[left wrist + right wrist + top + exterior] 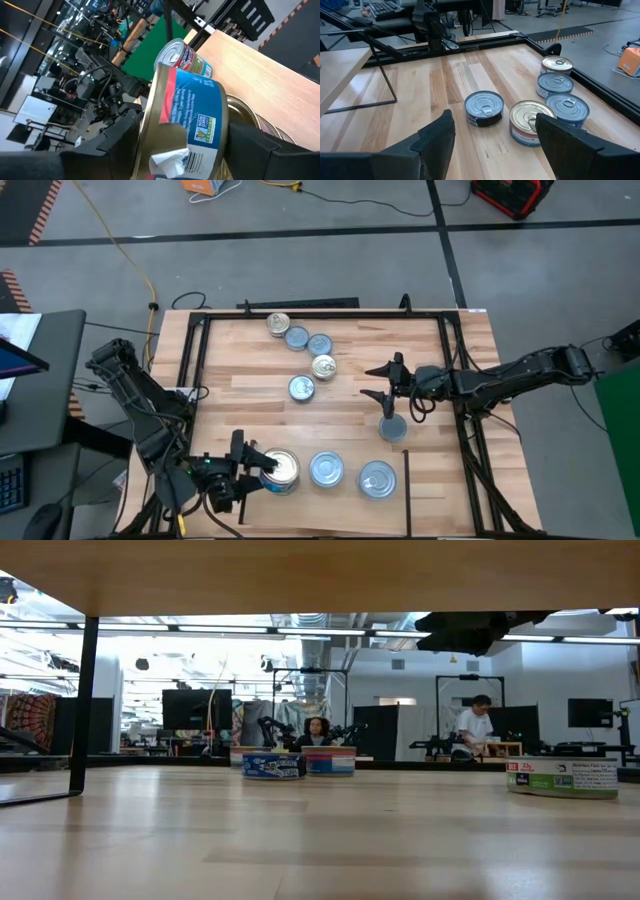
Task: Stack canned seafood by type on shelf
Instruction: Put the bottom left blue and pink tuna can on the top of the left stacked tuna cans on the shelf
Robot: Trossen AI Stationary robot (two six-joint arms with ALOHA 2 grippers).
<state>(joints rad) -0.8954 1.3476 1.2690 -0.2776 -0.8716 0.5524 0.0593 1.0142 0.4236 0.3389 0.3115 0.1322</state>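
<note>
- L gripper (262, 464) at near edge of surface (250, 380), jaws spread either side of gold-top tin stack (281, 470); can't tell if pinching.
- R gripper (380, 381) mid-surface, jaws spread, nothing between them.
- Five loose tins (303, 351) at far side.

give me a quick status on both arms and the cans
Left gripper at the near-left stack, fingers either side of the gold-topped can, grip unclear. Right gripper open, empty, hovering mid-table. Five loose cans unsorted at the far side. Nothing blocking.
</note>
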